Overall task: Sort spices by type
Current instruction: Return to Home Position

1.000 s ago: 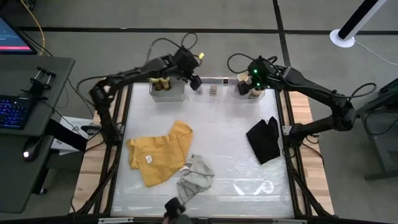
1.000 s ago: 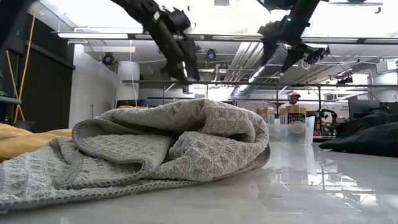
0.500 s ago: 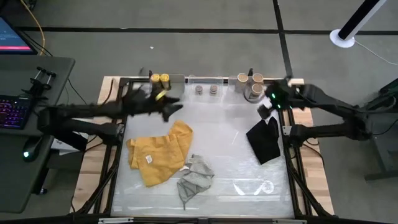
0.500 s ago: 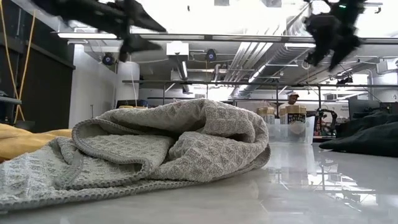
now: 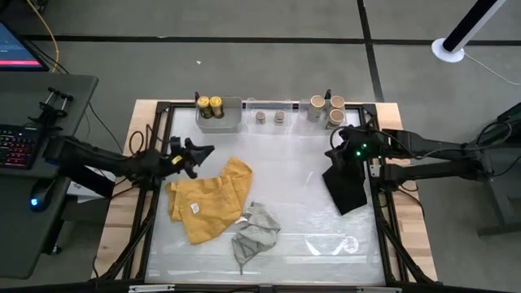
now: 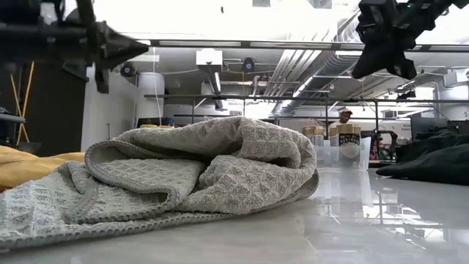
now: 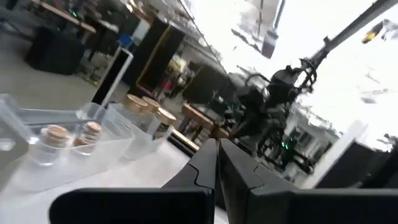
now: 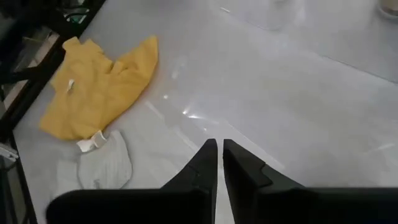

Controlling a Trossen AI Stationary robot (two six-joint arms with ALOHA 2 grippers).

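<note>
Two dark jars with yellow-gold tops (image 5: 211, 104) stand in a grey bin (image 5: 221, 120) at the far edge. Two tiny clear jars (image 5: 269, 117) stand in a clear bin beside it; they also show in the left wrist view (image 7: 71, 133). Three tan jars with pale tops (image 5: 327, 107) stand in a clear bin at the far right, and show in the left wrist view (image 7: 149, 110) and the low view (image 6: 343, 136). My left gripper (image 5: 208, 150) is shut and empty above the table's left side. My right gripper (image 5: 332, 151) is shut and empty above the black cloth's far end.
A yellow cloth (image 5: 207, 199) lies at left of centre, a grey cloth (image 5: 255, 232) near the front and a black cloth (image 5: 346, 185) at the right. The bins line the far edge. Bare tabletop (image 5: 285, 163) lies between the cloths and the bins.
Both grippers have drawn back from the bins at the far edge. My left gripper has gone from the grey bin toward the table's left and near side. My right gripper has gone from the tan jars toward the near side, over the black cloth. The jars have stayed put.
</note>
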